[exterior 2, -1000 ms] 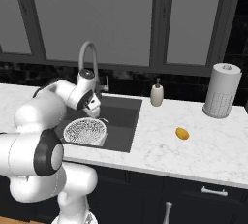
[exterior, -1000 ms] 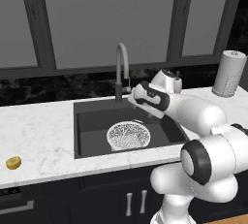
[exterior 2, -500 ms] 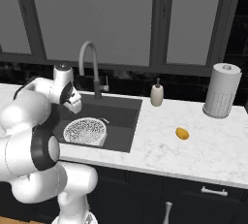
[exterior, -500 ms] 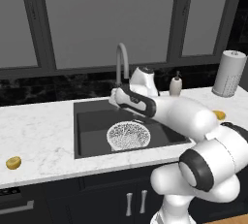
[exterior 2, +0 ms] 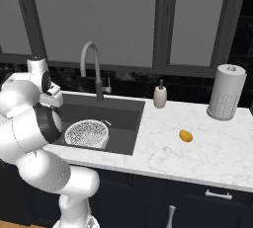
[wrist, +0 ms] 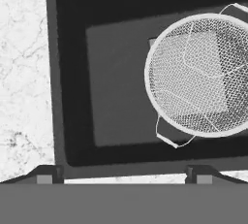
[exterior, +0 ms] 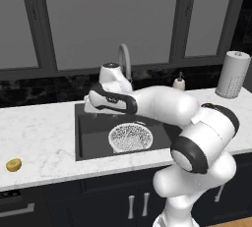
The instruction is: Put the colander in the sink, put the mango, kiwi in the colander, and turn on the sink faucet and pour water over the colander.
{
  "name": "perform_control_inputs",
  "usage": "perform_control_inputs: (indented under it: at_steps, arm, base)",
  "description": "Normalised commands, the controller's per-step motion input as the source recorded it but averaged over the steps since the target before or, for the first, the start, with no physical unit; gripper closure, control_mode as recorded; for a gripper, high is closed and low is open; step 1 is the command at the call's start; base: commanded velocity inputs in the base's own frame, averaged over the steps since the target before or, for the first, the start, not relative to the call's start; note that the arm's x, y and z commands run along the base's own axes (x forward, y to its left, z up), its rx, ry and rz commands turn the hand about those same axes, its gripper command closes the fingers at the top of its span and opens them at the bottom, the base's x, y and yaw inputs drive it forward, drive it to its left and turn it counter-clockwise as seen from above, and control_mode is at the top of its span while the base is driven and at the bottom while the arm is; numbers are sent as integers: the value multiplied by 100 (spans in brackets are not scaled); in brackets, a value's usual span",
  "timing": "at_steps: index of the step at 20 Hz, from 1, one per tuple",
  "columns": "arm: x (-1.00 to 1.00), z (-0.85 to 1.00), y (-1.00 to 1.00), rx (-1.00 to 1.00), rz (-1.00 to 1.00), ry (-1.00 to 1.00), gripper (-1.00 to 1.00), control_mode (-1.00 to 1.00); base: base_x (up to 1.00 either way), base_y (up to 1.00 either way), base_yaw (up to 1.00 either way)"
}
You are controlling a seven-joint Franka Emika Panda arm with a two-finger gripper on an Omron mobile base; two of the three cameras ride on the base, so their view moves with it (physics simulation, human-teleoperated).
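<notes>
Colander (exterior: 131,137) sat empty in the sink (exterior: 93,132), over its light floor patch. Gripper (wrist: 123,173) hovered above the sink's left part, fingers apart and empty. Kiwi (exterior: 14,164), seemingly, lay on the counter (exterior: 39,132) far left; mango (exterior 2: 186,135) lay right of the sink.

A white marble worktop (exterior 2: 217,153) runs beneath dark-framed windows (exterior 2: 123,19). A cream soap bottle (exterior 2: 159,96) stands near a paper towel roll (exterior 2: 226,92) on it. Dark cabinets (exterior: 98,199) with metal handles (exterior: 131,206) sit below.
</notes>
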Motion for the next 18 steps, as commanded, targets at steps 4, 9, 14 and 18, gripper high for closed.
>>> perform_control_inputs:
  at_steps: [4,9,14,18]
  arm:
    - [-59,0,65,-10,18,-19,-100,-100]
    - [-59,0,50,-5,22,-17,-100,-100]
    - [-14,0,32,0,26,5,-100,-100]
    - [0,0,20,1,36,16,-100,-100]
  base:
    - [0,0,0]
    - [0,0,0]
    - [0,0,0]
    - [0,0,0]
